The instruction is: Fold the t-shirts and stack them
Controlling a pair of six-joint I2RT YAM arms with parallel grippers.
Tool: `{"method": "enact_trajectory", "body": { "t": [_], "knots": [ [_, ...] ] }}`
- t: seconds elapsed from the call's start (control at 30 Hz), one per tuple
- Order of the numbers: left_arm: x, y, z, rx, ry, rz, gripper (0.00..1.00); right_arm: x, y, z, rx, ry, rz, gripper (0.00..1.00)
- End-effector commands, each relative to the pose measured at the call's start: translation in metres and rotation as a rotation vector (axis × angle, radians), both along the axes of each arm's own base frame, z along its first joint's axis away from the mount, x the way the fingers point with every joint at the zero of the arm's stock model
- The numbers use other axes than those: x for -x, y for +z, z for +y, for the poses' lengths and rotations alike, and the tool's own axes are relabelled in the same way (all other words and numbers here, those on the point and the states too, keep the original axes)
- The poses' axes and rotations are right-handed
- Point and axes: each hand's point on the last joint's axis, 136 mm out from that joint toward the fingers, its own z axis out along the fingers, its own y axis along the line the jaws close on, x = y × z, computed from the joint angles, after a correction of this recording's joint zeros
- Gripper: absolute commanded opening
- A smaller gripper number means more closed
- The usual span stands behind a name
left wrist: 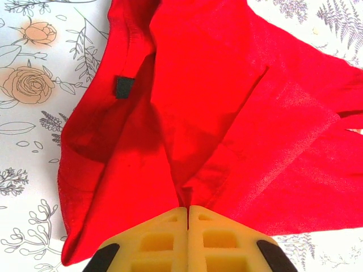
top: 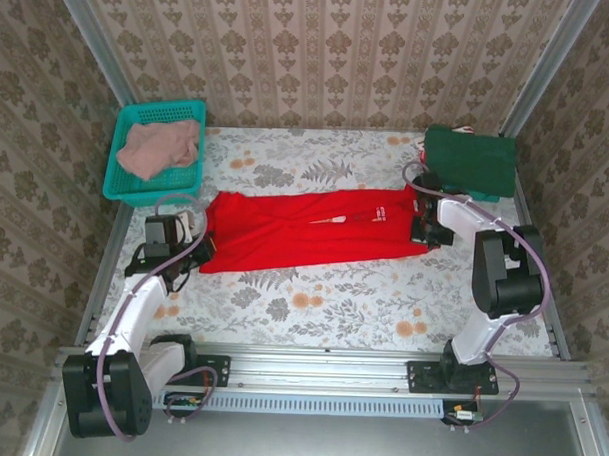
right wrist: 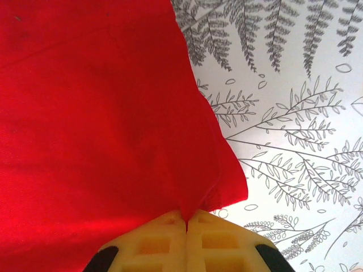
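- Red t-shirt (top: 314, 233): laid left to right across the middle of the table (top: 332, 299) as a long folded band, a little white print showing near its right end.
- Left gripper (left wrist: 187, 211): pressed together on a bunched edge at the shirt's left end, several folds of cloth converging up into the pinch.
- Right gripper (right wrist: 186, 215): likewise closed, nipping just the corner tip at the shirt's right end.
- Most likely to fail on the right: a thin bite on a corner with little cloth between the pads. Could slide free under a sharp lift or a pull away from the other end, dropping that side in a heap.
- On the left, uneven layers: may carry some folds and leave others behind, with the side bearing the black label (left wrist: 125, 86) hanging loose. Could undo the lengthwise fold once raised.
- If raised at unequal height or pace: sagging in the middle, a skewed crease, edges no longer matching.
- Just behind the right end, the dark green folded tees (top: 472, 159): near enough to be brushed by the right arm and pushed askew.
- Farther out, the dusty pink tee (top: 159, 148), crumpled in the teal basket (top: 121, 187) at the left rear, apart from the pinch. Little danger there short of a wide backward swing of the left arm.
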Motion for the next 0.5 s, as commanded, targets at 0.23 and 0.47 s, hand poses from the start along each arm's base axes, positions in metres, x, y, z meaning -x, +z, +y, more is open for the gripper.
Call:
{"method": "enact_trajectory", "body": {
  "t": [0.23, 0.47],
  "knots": [
    [-0.001, -0.002, 0.003, -0.01, 0.0, 0.007, 0.0, 0.0, 0.007, 0.001, 0.019, 0.025, 0.044, 0.34],
    [-0.002, 0.001, 0.001, 0.003, -0.005, 0.0, 0.0, -0.078, 0.085, 0.041, -0.158, 0.088, -0.239, 0.64]
  ]
}}
